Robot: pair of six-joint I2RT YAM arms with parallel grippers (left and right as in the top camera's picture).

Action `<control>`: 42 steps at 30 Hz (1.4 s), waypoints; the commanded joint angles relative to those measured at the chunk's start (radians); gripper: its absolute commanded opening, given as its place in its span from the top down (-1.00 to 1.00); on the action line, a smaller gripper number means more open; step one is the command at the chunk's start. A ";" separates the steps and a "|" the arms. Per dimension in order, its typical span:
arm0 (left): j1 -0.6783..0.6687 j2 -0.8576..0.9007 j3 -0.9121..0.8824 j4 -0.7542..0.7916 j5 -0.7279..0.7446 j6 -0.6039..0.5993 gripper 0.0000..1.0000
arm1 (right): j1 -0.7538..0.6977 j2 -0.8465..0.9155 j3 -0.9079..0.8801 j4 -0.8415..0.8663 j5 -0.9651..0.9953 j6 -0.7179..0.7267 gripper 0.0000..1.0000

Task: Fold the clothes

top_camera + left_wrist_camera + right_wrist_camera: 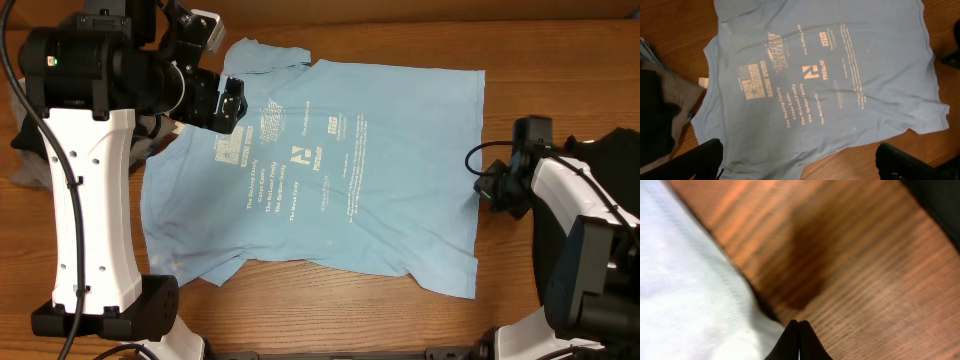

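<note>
White print (275,185) on blue T-shirt (400,180) repeats "Family".

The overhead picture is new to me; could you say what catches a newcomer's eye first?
The light blue T-shirt lies spread across the middle of the wooden table, white print up. The white left arm reaches over its upper-left corner; black and grey clothes sit bunched at the shirt's left.
</note>
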 commanded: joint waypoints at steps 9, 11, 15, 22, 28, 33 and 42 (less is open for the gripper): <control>-0.003 -0.002 -0.123 -0.003 -0.231 -0.161 -1.00 | -0.002 -0.205 0.035 0.009 -0.410 -0.283 0.72; -0.001 -0.002 -0.205 -0.003 -0.232 -0.190 -1.00 | -0.002 -0.275 0.035 0.009 -0.433 -0.279 0.67; 0.015 -0.002 -0.414 -0.003 -0.229 -0.293 -1.00 | -0.002 -0.382 0.034 -0.007 -0.438 -0.267 0.48; 0.017 -0.002 -0.758 0.039 -0.232 -0.373 -0.93 | -0.002 -0.402 0.032 -0.051 -0.437 -0.244 0.40; 0.063 -0.002 -0.963 0.231 -0.197 -0.420 -0.89 | -0.002 -0.401 0.032 -0.071 -0.435 -0.244 0.34; 0.161 -0.002 -1.100 0.463 -0.188 -0.419 -0.71 | -0.002 -0.380 0.030 -0.115 -0.398 -0.219 0.35; 0.230 -0.002 -1.196 0.657 -0.098 -0.328 -0.57 | 0.011 -0.190 0.005 0.092 -0.372 -0.139 0.80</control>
